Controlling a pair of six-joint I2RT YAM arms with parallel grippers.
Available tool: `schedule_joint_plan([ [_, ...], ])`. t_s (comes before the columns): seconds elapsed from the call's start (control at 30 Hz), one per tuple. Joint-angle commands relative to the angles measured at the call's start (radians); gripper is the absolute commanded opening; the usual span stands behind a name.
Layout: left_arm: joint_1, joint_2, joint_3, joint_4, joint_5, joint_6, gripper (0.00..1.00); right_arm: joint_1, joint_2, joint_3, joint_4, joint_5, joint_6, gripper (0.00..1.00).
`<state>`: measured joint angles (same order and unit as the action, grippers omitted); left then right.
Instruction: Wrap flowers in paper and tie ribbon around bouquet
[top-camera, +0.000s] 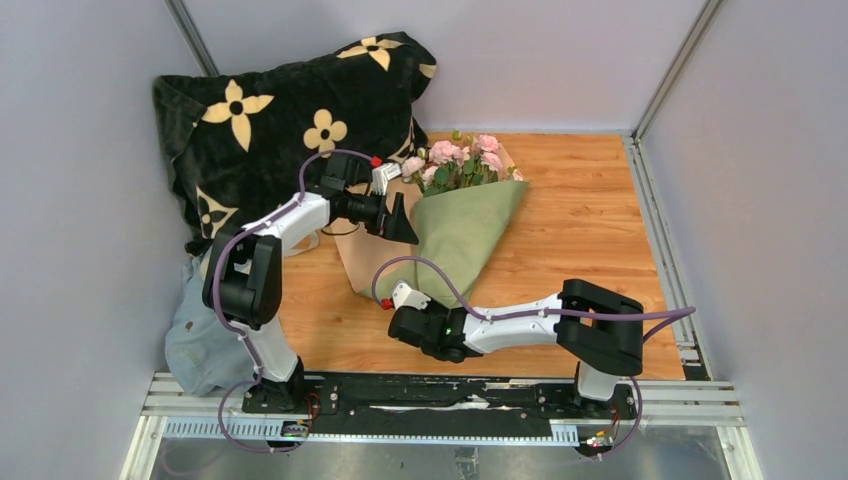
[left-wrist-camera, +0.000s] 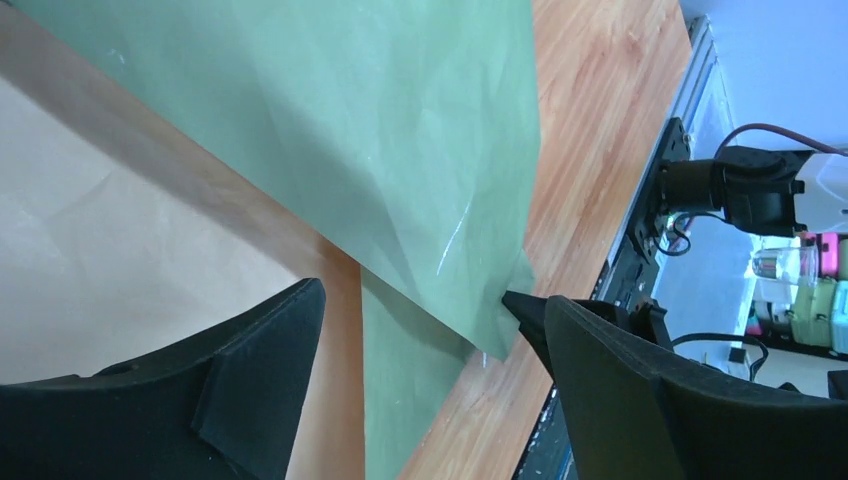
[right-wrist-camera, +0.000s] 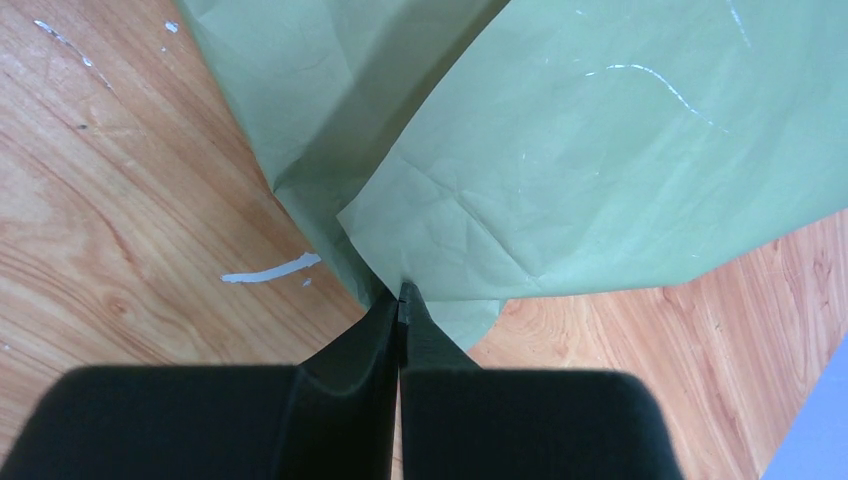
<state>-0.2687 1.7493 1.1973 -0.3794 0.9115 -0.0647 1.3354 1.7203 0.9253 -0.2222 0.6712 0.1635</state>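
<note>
The wrapping is partly done and the tying is not yet begun. The flowers (top-camera: 462, 158) lie on the bench (top-camera: 590, 220) with their pink blooms just beside the right corner of the black pillow (top-camera: 270, 130). Their stems are hidden under the paper, which runs away from the pillow toward the arm bases. The olive-green sheet (top-camera: 465, 230) is folded over the stems into a rough cone. The tan sheet (top-camera: 362, 262) lies flat and unfolded under it on the side toward the pillow, so that flap looks left to bring across.

The left gripper (left-wrist-camera: 412, 295) hovers between the pillow and the green fold with its fingers wide apart, holding nothing. The right gripper (right-wrist-camera: 400, 295) is at the narrow end of the cone, the point farthest from the pillow. Its fingers are pressed together and touch the green corner; whether a fold is caught between them cannot be told.

No ribbon shows around the bouquet (top-camera: 440, 225), so closing the cone and tying are both left.
</note>
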Motion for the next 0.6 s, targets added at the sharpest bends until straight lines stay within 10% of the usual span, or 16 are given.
schedule_joint_plan([
  [0.0,-0.003,0.036,-0.021,-0.004,0.036,-0.005,0.89,0.011,0.012,-0.002,0.011,-0.011,-0.026,0.0],
  [0.3,-0.07,0.19,0.043,-0.073,0.031,0.001,0.84,0.011,0.008,0.013,0.006,-0.011,-0.071,0.0],
  [0.57,-0.09,0.193,0.07,-0.03,0.148,-0.067,0.2,0.011,-0.001,0.021,-0.001,-0.003,-0.118,0.0],
])
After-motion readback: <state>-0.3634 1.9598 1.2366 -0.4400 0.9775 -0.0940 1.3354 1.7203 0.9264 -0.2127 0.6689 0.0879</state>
